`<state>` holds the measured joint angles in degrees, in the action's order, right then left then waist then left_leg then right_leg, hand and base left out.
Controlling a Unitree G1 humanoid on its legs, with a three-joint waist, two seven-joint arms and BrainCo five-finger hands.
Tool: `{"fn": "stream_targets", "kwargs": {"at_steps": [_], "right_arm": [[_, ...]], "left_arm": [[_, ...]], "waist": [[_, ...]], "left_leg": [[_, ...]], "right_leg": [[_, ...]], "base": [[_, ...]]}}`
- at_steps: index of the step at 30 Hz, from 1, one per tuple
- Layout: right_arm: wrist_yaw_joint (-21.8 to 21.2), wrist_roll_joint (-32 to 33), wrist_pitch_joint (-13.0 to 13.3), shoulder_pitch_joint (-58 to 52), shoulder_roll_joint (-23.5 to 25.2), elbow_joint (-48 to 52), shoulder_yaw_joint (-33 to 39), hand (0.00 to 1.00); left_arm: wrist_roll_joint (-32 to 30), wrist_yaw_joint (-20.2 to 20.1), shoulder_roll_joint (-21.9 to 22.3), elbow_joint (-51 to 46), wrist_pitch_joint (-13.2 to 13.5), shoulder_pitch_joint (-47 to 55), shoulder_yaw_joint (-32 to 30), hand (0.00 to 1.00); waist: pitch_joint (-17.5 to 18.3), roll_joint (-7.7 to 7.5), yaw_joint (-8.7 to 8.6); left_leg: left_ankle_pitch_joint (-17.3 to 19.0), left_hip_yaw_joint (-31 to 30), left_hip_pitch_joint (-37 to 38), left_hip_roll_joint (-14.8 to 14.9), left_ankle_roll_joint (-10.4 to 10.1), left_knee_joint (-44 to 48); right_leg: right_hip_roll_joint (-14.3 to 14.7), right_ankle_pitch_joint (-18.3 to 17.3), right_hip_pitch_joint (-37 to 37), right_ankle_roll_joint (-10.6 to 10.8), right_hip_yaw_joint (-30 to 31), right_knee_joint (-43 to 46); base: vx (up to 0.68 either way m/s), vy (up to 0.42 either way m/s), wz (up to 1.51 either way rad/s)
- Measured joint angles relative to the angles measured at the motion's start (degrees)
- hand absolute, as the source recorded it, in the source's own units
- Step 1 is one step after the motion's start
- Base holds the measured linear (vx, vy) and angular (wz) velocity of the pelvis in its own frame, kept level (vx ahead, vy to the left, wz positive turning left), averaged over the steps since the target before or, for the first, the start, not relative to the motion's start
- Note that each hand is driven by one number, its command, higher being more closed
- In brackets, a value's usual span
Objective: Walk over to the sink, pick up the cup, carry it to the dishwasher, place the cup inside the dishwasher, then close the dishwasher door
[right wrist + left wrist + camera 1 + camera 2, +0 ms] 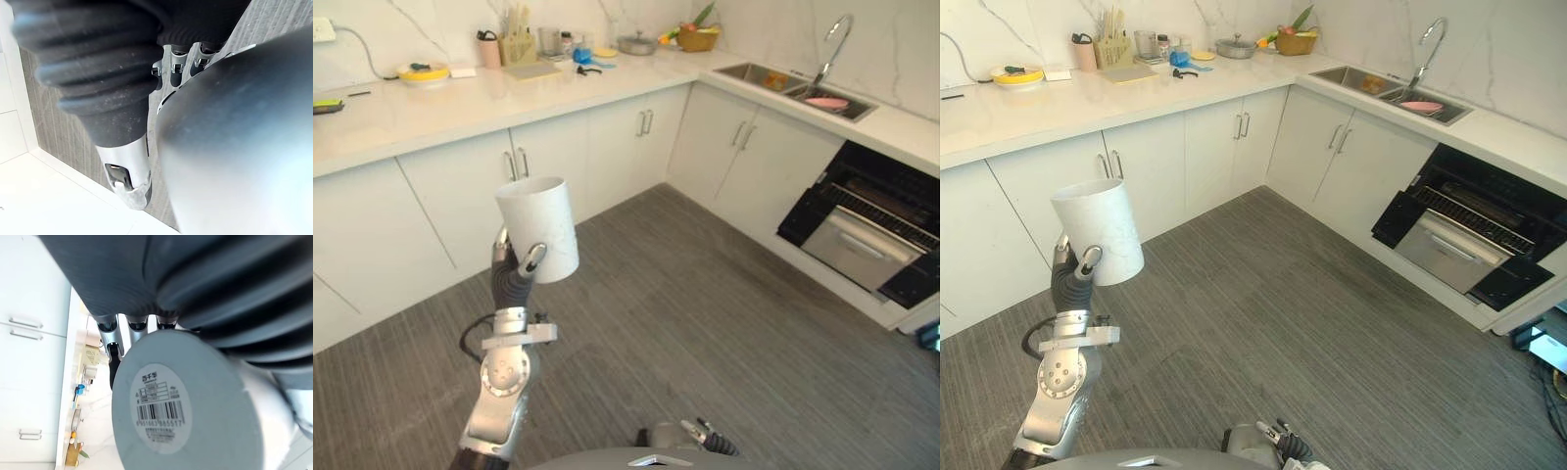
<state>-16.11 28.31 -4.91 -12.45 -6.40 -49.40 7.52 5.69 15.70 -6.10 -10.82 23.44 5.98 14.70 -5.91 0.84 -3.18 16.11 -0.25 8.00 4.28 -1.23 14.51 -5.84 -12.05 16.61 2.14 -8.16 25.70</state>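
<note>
A white cup [538,230] is held up in front of the lower cabinets, tilted, with my left hand [514,276] shut on its lower part from below. In the left wrist view the cup's base [181,416] with its label faces the camera and the fingers [113,335] wrap its side. The dishwasher [864,245] stands open at the right, under the counter beside the sink [793,83], its rack showing. My right hand [710,438] hangs low by my body, relaxed and holding nothing.
White cabinets [558,166] run along the back and turn the corner to the sink, which has a tall faucet [832,44] and a pink dish [827,102]. The counter [460,98] carries a knife block, a pot and a fruit basket. Grey plank floor [705,313] lies between me and the dishwasher.
</note>
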Motion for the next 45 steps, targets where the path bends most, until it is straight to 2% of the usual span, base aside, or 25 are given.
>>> {"fn": "stream_targets", "kwargs": {"at_steps": [2, 4, 5, 8, 12, 13, 14, 15, 16, 17, 18, 20, 23, 26, 28, 29, 30, 33, 34, 35, 36, 37, 39, 42, 45], "right_arm": [[-0.79, 1.11, -0.6, -0.38, -0.69, 1.03, -0.3, 0.0], [-0.69, 1.17, -0.62, -1.31, 0.17, 1.76, -0.55, 0.0], [-0.62, 1.52, -0.62, -1.31, -0.06, 1.94, -0.37, 0.0], [-0.52, 3.31, -3.95, -2.43, -1.76, 7.45, -0.22, 0.0], [2.91, 4.08, -6.87, -2.97, -2.29, 11.48, -0.38, 0.0], [4.5, 4.12, -7.04, -3.77, -1.76, 13.68, -0.21, 0.0], [5.86, 4.12, -6.79, -4.74, -1.47, 15.26, -0.21, 0.0], [6.64, 4.11, -6.55, -4.9, -1.17, 15.48, -0.34, 0.0], [8.05, 4.13, -5.91, -4.97, -0.87, 16.41, -0.67, 0.0], [9.16, 4.46, -4.79, -4.58, -0.41, 17.04, -1.42, 0.0], [9.25, 4.9, -4.47, -4.15, -0.32, 16.89, -1.98, 0.0], [9.19, 5.4, -2.16, -1.84, -0.81, 16.56, -2.91, 0.0], [8.93, 5.14, 1.12, 3.18, -0.89, 12.2, -3.62, 0.0], [8.94, 5.13, 2.88, 3.75, -0.95, 10.74, -4.85, 0.0], [9.11, 5.16, 3.87, 2.53, -0.33, 7.96, -4.77, 0.0], [9.2, 5.16, 4.0, 2.53, 0.3, 7.26, -4.44, 0.0], [9.27, 5.18, 4.37, 2.76, 1.83, 5.75, -4.01, 0.0], [11.61, 5.52, 4.78, 2.01, 4.07, 5.18, -1.82, 0.0], [12.07, 5.75, 4.91, 2.06, 4.68, 5.16, -1.0, 0.0], [13.74, 6.14, 6.02, 2.09, 5.7, 5.07, 0.01, 0.0], [13.98, 6.14, 6.4, 1.97, 5.84, 5.46, 0.34, 0.0], [14.14, 6.12, 7.27, 2.59, 5.44, 5.69, 0.78, 0.0], [14.36, 6.11, 8.79, 2.13, 4.92, 5.81, 0.77, 0.0], [17.16, 7.69, 11.85, 0.79, 6.27, 10.22, 0.39, 0.0], [19.78, 7.95, 15.78, -0.6, 7.68, 19.64, -0.61, 0.0]], "left_arm": [[0.55, -0.81, -0.03, -1.72, -0.47, -0.55, 1.78, 1.0], [0.53, -1.13, -0.39, -4.92, -0.3, 0.23, 3.45, 1.0], [0.5, -1.14, -0.08, -4.91, -0.19, 0.75, 3.78, 1.0], [0.18, -1.59, 0.98, -5.54, -0.19, 1.49, 6.94, 1.0], [-0.3, -0.93, 3.74, -5.87, 0.36, 1.3, 8.11, 1.0], [-0.65, -0.55, 4.41, -5.87, 0.74, 1.02, 8.38, 1.0], [-2.31, 0.54, 5.15, -5.78, 1.33, 1.23, 8.13, 1.0], [-2.9, 0.79, 5.26, -5.65, 1.79, 1.58, 7.75, 1.0], [-4.03, 1.08, 5.22, -5.53, 2.06, 1.18, 7.47, 1.0], [-4.83, 0.83, 5.19, -5.57, 2.07, 0.6, 7.31, 1.0], [-4.78, 0.49, 5.15, -5.52, 2.08, 0.62, 7.03, 1.0], [-4.03, -1.44, 4.72, -5.73, 2.15, 1.41, 4.42, 1.0], [-2.72, -1.64, 3.55, -5.87, 2.19, 3.55, 2.24, 1.0], [-2.52, -1.02, 3.1, -5.41, 2.04, 6.12, 2.93, 1.0], [-2.53, -1.03, 2.78, -4.02, 2.09, 8.07, 3.51, 1.0], [-2.53, -1.05, 2.48, -3.75, 2.09, 8.4, 3.51, 1.0], [-2.51, -1.08, 2.09, -3.46, 2.09, 8.46, 3.23, 1.0], [-2.5, -1.14, 1.37, -3.3, 2.1, 8.34, 3.81, 1.0], [-2.44, -1.31, 0.82, -3.32, 2.09, 8.33, 3.65, 1.0], [-2.38, -1.94, -0.46, -4.03, 2.02, 8.35, 3.55, 1.0], [-2.39, -2.21, -0.88, -4.59, 2.01, 8.38, 3.52, 1.0], [-2.64, -2.31, -0.78, -4.92, 1.94, 8.1, 3.71, 1.0], [-3.87, -1.96, -0.82, -4.87, 1.88, 7.97, 4.09, 1.0], [-4.57, -1.52, -2.04, -4.88, 1.52, 5.09, 4.01, 1.0], [-2.92, -2.17, -2.15, -5.55, 1.21, 4.41, 2.71, 1.0]], "waist": [[-0.61, 0.77, 0.07], [-1.45, -1.22, 0.17], [-1.94, -0.21, 0.5], [-2.22, 2.25, -0.35], [-2.4, 3.81, -0.45], [-2.45, 4.11, -0.51], [-2.55, 4.64, -0.13], [-2.49, 4.12, 0.27], [-2.47, 4.06, 0.72], [-2.93, 3.59, 1.7], [-3.11, 3.32, 2.06], [-2.84, 3.09, 3.97], [-2.64, 2.63, 5.18], [-2.53, 2.38, 5.42], [-1.1, 1.08, 5.84], [-0.38, 0.44, 5.7], [-0.19, -2.06, 5.01], [0.37, -2.96, 5.07], [0.33, -3.13, 5.2], [0.28, -3.15, 5.1], [0.16, -3.06, 5.06], [0.48, -3.48, 4.49], [0.88, -2.41, 3.31], [1.21, -2.04, 1.05], [1.13, -1.81, 0.78]], "left_leg": [[4.83, 0.12, 0.2, 2.87, -1.81, 4.53], [11.8, 0.91, 2.42, 4.36, -4.41, 10.47], [13.48, 1.13, 3.68, 5.56, -4.84, 11.2], [14.46, 1.95, 7.83, 9.31, -2.49, 8.18], [1.73, 1.51, 1.98, 12.35, -3.37, 24.5], [-8.14, 0.03, -2.56, 13.67, -4.04, 33.5], [-22.69, 0.32, -5.91, 15.69, -3.6, 39.18], [-30.69, 0.53, -7.33, 16.61, -2.26, 41.19], [-26.83, 0.41, -13.13, 16.78, -2.85, 49.11], [-17.97, 1.73, -19.09, 15.79, -1.33, 54.61], [-14.55, 3.13, -21.18, 15.18, -0.02, 54.83], [-5.58, 7.95, -24.81, 11.73, -0.02, 40.17], [-6.88, 3.81, -23.16, 3.1, -2.78, 7.48], [-12.59, 1.43, -22.9, -0.48, -4.25, -4.32], [-21.6, 1.75, -21.71, -2.32, -1.39, -3.9], [-22.47, 1.89, -21.77, -3.12, 0.86, -2.97], [-19.44, 2.66, -22.15, -4.71, 2.4, 0.23], [-11.17, 4.89, -21.47, -5.08, 3.75, 6.8], [-9.69, 5.62, -19.37, -5.33, 3.95, 6.4], [-7.02, 7.41, -15.28, -5.49, 4.37, 5.24], [-6.15, 8.46, -13.44, -5.86, 4.63, 4.53], [-5.0, 10.45, -9.61, -6.25, 4.64, 3.1], [-4.53, 11.79, -5.82, -5.84, 4.88, 0.32], [-3.48, 12.5, -0.51, -3.13, 3.32, -1.8], [-1.29, 14.34, 2.91, -0.31, -0.22, -1.72]], "right_leg": [[0.45, 4.22, 1.69, 1.47, 1.51, -6.11], [-1.0, 4.91, 0.64, 3.29, 1.47, -8.98], [-0.49, 7.88, 0.88, 4.78, 1.12, -6.64], [2.55, 7.82, 3.9, 2.48, -0.11, 4.14], [5.93, 5.22, 0.83, -1.15, -0.75, 3.63], [7.57, 4.7, -1.76, -1.95, -1.0, 1.51], [10.28, 4.2, -5.69, -2.71, -0.25, -2.53], [11.11, 4.02, -8.19, -2.98, 0.63, -5.25], [12.53, 4.29, -11.4, -3.84, 2.03, -8.96], [13.22, 5.62, -13.76, -6.41, 3.54, -10.66], [13.42, 6.1, -15.0, -7.18, 4.26, -11.39], [14.08, 5.4, -19.48, -8.11, 8.15, -14.82], [13.94, 4.57, -22.47, -7.88, 15.24, -15.78], [13.64, 1.75, -26.23, -7.26, 19.06, -16.89], [12.59, -2.78, -29.22, -6.5, 21.91, -16.17], [11.78, -3.9, -29.55, -6.16, 22.3, -15.84], [9.96, -5.1, -29.58, -5.39, 22.57, -14.13], [9.82, -4.58, -28.1, -4.54, 22.72, -4.04], [9.65, -3.87, -25.48, -0.5, 21.31, 3.31], [7.83, 1.52, -18.87, 11.09, 16.63, 19.0], [5.93, 2.77, -15.51, 10.61, 14.42, 25.87], [1.37, 1.89, -10.08, 4.04, 8.66, 35.55], [-2.25, -0.11, -5.55, 0.39, 2.9, 37.55], [-3.33, -2.84, -1.47, -0.33, -4.7, 24.38], [-2.67, 1.93, -2.13, -1.79, -11.8, 2.87]], "base": [[0.3, -0.227, -0.03], [0.45, -0.404, -0.03], [0.45, -0.397, -0.08], [0.45, -0.456, 0.15], [0.27, -0.325, -0.29], [0.23, -0.203, -0.41], [0.39, -0.287, -0.52], [0.39, -0.172, -0.61], [0.44, -0.206, -0.53], [0.34, -0.163, -0.47], [0.31, -0.192, -0.52], [0.36, -0.131, -0.87], [0.46, 0.016, -1.2], [0.6, 0.168, -0.76], [0.5, 0.178, -0.47], [0.56, 0.175, -0.28], [0.67, 0.185, -0.09], [0.49, 0.126, -0.2], [0.5, 0.122, -0.65], [0.4, 0.095, -0.68], [0.45, 0.122, -0.84], [0.34, 0.108, -0.7], [0.29, 0.088, -0.45], [0.41, -0.016, -0.12], [0.43, -0.134, -0.32]]}}
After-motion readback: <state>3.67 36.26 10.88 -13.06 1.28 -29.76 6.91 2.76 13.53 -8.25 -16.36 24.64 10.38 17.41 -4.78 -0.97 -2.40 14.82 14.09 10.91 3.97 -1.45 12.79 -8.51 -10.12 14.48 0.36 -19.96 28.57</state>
